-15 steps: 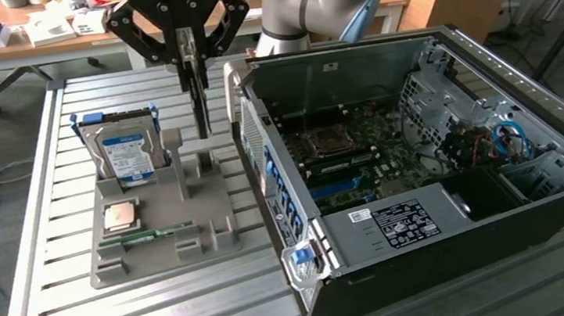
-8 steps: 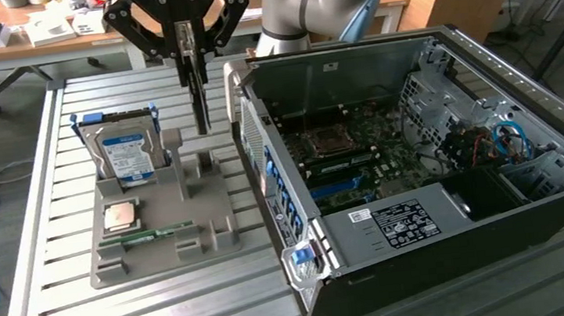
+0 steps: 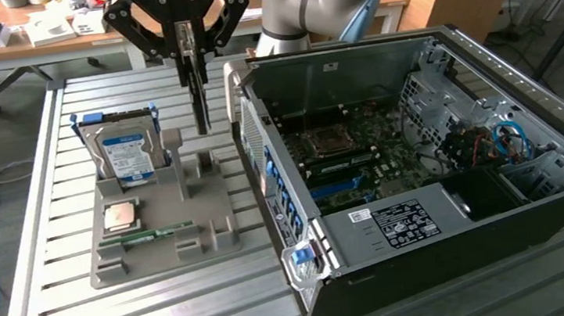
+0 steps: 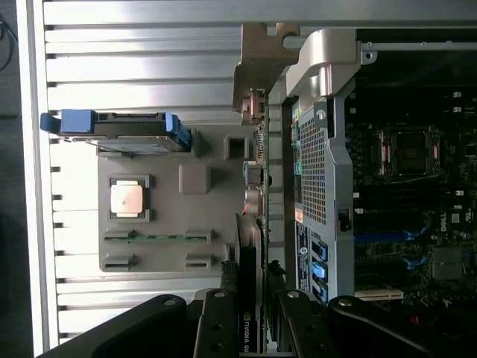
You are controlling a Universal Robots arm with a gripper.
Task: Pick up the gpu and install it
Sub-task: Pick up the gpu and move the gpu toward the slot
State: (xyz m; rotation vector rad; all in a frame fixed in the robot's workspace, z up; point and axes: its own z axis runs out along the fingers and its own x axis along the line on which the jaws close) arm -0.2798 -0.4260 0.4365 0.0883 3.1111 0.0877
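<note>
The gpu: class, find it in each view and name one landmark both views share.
Exterior view: the gpu hangs edge-on from the pincer, above the grey tray.
Wrist view: edge-on between the tray and the computer case.
Shared landmark: the hard drive with blue rails.

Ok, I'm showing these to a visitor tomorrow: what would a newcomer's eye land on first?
Most likely the open computer case on the exterior view's right, its motherboard exposed. Next, the gripper at the top, shut on the gpu, which hangs edge-on over the gray fixture tray. On that tray, the hard drive with its blue label stands upright.
</note>
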